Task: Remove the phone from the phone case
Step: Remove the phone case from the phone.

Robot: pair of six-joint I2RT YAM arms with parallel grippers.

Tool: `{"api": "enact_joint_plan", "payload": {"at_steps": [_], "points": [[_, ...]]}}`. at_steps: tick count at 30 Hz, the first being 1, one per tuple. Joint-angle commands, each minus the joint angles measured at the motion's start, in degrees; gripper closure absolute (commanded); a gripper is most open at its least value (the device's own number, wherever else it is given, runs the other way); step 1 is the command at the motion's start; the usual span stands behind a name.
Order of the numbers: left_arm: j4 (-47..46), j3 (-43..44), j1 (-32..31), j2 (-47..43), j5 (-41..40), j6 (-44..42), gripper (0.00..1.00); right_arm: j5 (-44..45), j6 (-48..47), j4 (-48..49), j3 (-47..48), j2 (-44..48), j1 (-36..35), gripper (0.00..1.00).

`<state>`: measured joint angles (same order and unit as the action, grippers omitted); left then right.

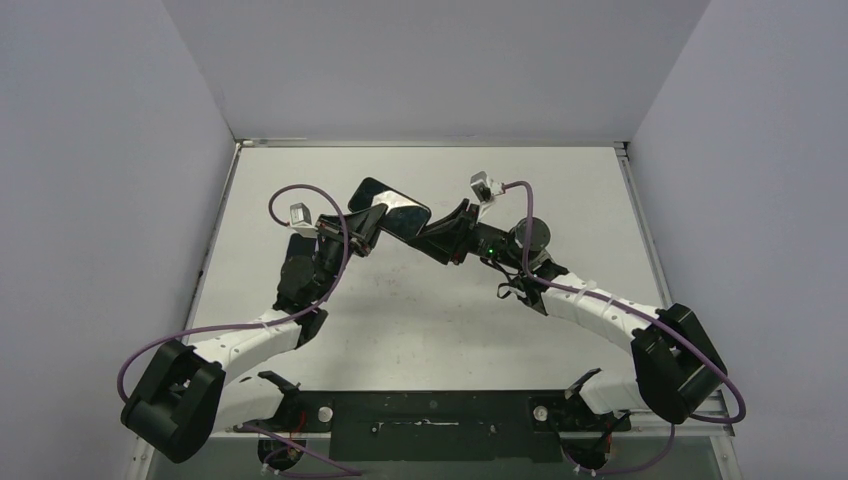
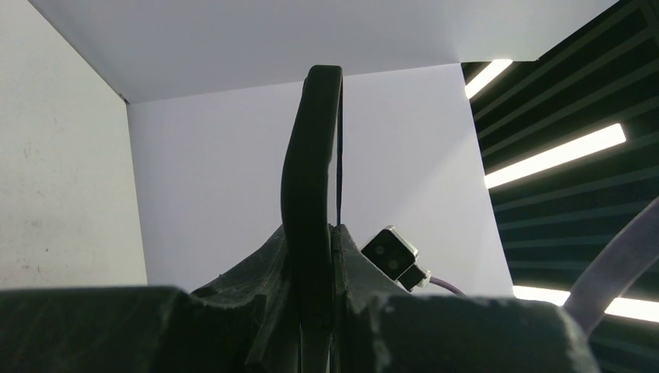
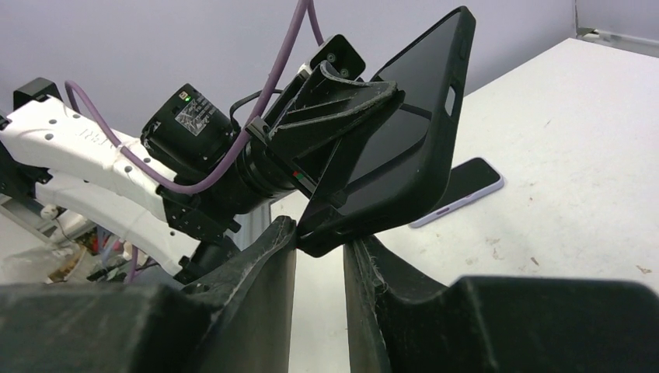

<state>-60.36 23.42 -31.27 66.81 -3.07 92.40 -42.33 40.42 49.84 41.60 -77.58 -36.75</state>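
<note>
The left gripper (image 2: 315, 241) is clamped tight on the middle of one long side of the black, soft-edged phone case (image 3: 404, 148), holding it clear of the white table (image 3: 567, 148) - edge-on to its own wrist camera. At the case's lower corner the right gripper (image 3: 320, 233) has its two fingers pressed in from either side, gripping that corner. Just beyond - flat on the table, apart from the one still in the case - lies another slim phone with a dark screen and pale rim (image 3: 460, 189).
</note>
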Motion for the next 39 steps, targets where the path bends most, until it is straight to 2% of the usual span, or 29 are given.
{"api": "enact_joint_plan", "payload": {"at_steps": [1, 13, 20, 26, 32, 36, 39], "points": [[-1.6, 4.1, -1.6, -0.2, 9.4, 1.2, 1.0, -3.3, -11.1, -0.5, 2.4, -0.6, -1.4, 1.0], [-0.4, 5.1, -1.7, -0.9, 12.3, 1.3, 1.0, -1.7, -27.0, -9.4, 6.0, -0.9, -1.4, 1.0], [0.0, 5.1, -1.6, -1.3, 12.9, 1.6, 1.0, -2.7, -31.9, -10.9, 6.7, -1.3, -1.5, 1.0], [-0.5, 5.2, -1.6, -1.2, 13.7, 0.8, 1.0, -0.1, -36.8, -15.1, 8.0, -1.5, -2.0, 1.0], [-0.4, 4.7, -0.2, -1.5, 16.4, -2.2, 1.0, 4.0, -37.5, -15.9, 6.1, -0.4, -1.8, 1.0], [0.1, 3.9, 4.7, -2.2, 21.4, -7.9, 1.0, 3.0, -33.8, -14.9, 2.5, 1.2, 0.1, 1.0], [2.1, 4.4, 9.3, -2.4, 27.9, -12.3, 1.0, 1.8, -31.6, -15.0, -0.2, 3.4, 1.0, 0.89]]}}
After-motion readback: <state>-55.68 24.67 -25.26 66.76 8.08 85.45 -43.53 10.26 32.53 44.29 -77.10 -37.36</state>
